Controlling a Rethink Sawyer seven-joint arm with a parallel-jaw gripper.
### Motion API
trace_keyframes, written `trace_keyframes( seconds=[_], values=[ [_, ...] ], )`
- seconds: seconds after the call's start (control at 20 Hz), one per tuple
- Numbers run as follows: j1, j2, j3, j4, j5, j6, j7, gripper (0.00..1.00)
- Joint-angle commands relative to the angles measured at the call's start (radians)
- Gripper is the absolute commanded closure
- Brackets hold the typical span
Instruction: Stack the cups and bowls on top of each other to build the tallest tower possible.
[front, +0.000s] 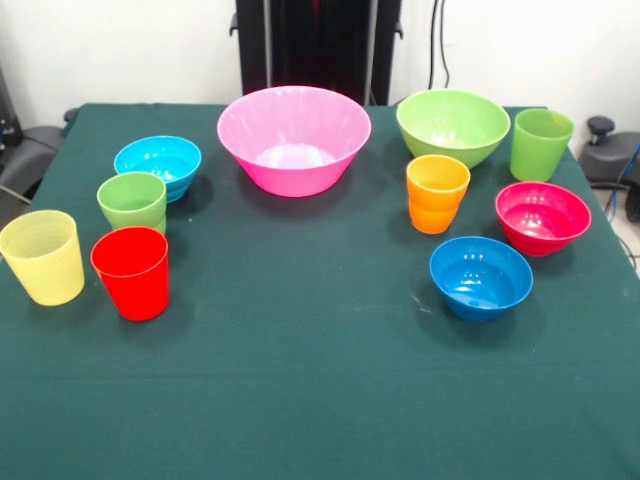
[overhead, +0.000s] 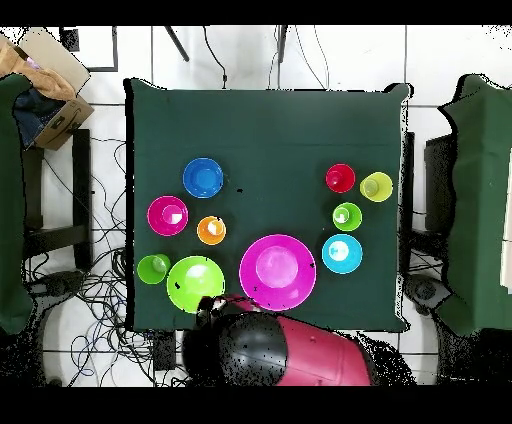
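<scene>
All cups and bowls stand apart and upright on the green cloth; no tower stands. The large pink bowl (front: 293, 140) (overhead: 277, 271) sits in front of the pedestal. The lime green bowl (front: 452, 127) (overhead: 195, 283), taller lime green cup (front: 541, 144), orange cup (front: 437, 193), magenta bowl (front: 542, 217) and darker blue bowl (front: 481, 277) are on the front view's right. The light blue bowl (front: 158, 167), small green cup (front: 132, 202), red cup (front: 131, 272) and pale yellow cup (front: 42, 256) are on its left. The gripper shows in neither view.
The robot's red and black body (overhead: 290, 350) is drawn back at the table's edge behind the pink bowl. The black pedestal (front: 318, 45) stands at the far side. A cardboard box (overhead: 45, 80) and cables lie on the floor beside the table.
</scene>
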Motion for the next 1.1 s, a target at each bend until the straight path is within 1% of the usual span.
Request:
trace_keyframes(
  seconds=[0.05,0.15,0.25,0.35,0.6,0.8,1.1],
  values=[
    [-0.09,0.068,0.107,0.086,-0.111,-0.063,-0.372,0.0],
    [-0.107,0.069,0.119,0.094,-0.115,-0.07,-0.371,0.0],
    [-0.117,0.076,0.134,0.096,-0.145,-0.048,-0.37,0.0],
    [-0.124,0.086,0.147,0.109,-0.15,-0.087,-0.35,0.0],
    [-0.144,0.08,0.177,0.129,-0.159,-0.107,-0.337,0.0],
    [-0.155,0.093,0.204,0.142,-0.16,-0.14,-0.311,0.0],
    [-0.187,0.12,0.247,0.18,-0.168,-0.226,-0.285,0.0]
  ],
)
